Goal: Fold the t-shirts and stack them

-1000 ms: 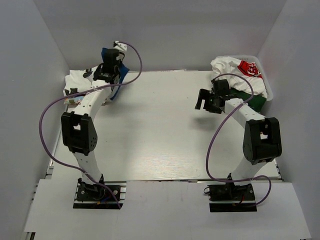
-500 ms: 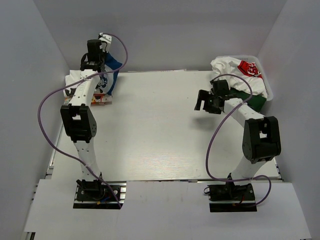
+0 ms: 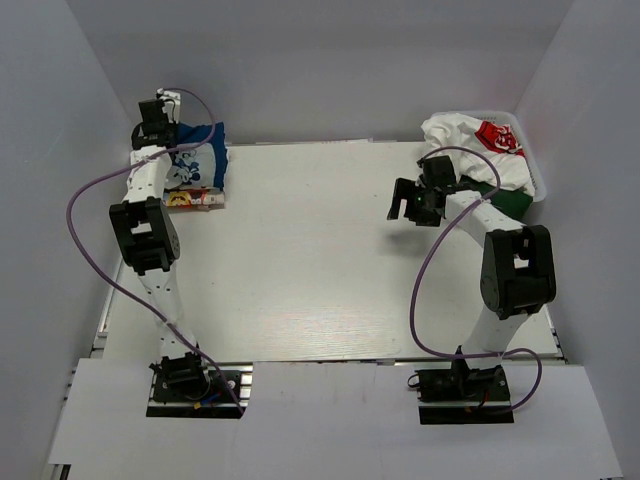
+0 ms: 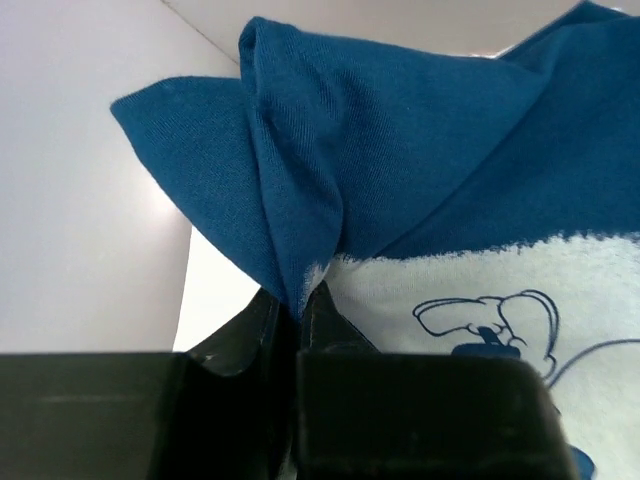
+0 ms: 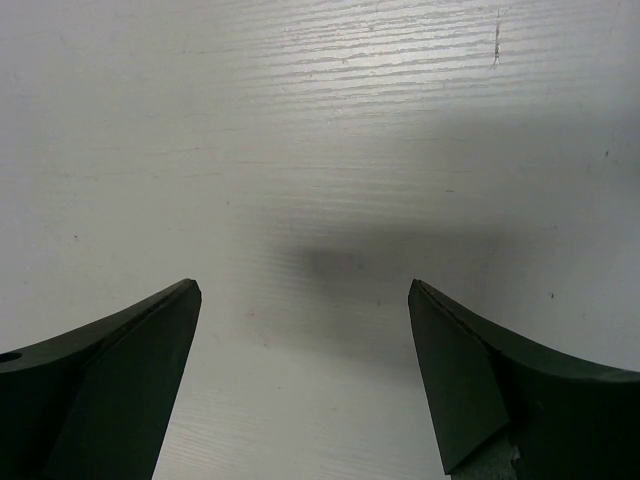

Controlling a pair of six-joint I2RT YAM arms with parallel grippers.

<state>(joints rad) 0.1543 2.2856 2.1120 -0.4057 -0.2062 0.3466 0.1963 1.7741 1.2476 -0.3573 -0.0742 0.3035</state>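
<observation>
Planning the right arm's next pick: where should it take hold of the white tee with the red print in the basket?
Probably the raised white fold at the top of the white tee with the red print, from above on the table side. It lies crumpled, heaped above the basket rim, and the open right gripper hovers on that side.

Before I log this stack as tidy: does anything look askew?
Yes. The blue t-shirt, pinched in the left gripper, drapes bunched and crooked over the shirt stack at the far-left corner.

Wht basket (image 3: 541, 186), far-rt table (image 3: 320, 260) corner
</observation>
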